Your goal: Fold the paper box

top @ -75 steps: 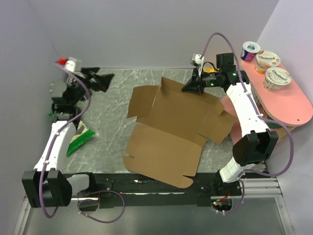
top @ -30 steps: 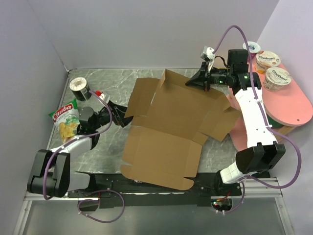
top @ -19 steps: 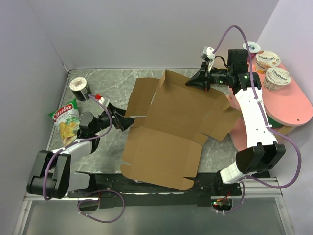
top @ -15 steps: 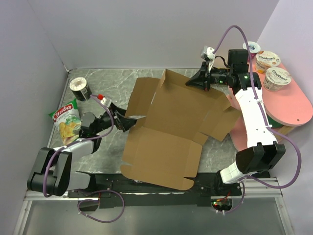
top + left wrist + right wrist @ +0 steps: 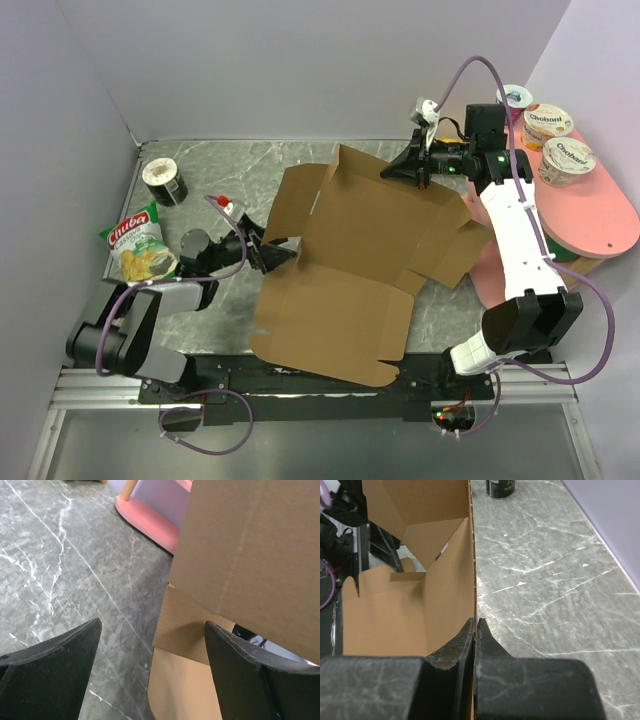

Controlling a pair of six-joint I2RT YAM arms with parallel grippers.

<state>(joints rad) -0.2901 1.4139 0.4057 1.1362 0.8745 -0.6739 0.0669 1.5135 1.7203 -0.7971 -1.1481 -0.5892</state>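
Note:
The paper box (image 5: 350, 260) is a large brown die-cut cardboard sheet, spread over the middle of the marble table with its far panel and left flap raised. My right gripper (image 5: 398, 168) is shut on the top edge of the raised far panel. In the right wrist view the right gripper (image 5: 475, 623) pinches the thin cardboard wall (image 5: 445, 595) between its jaws. My left gripper (image 5: 275, 256) lies low at the sheet's left edge, open. Its fingers (image 5: 55, 665) straddle the edge of a flat flap (image 5: 185, 680) in the left wrist view, under a raised flap (image 5: 250, 555), touching neither.
A pink tray (image 5: 600, 215) with yogurt cups (image 5: 568, 158) stands at the right; its base (image 5: 150, 525) shows beyond the cardboard. A chips bag (image 5: 135, 245) and a dark can (image 5: 163, 180) lie at the left. Purple walls close the back and sides.
My left arm has swung in from the far left, and its gripper has slid right to the sheet's left edge, jaws slightly narrower. The right gripper keeps holding the raised panel.

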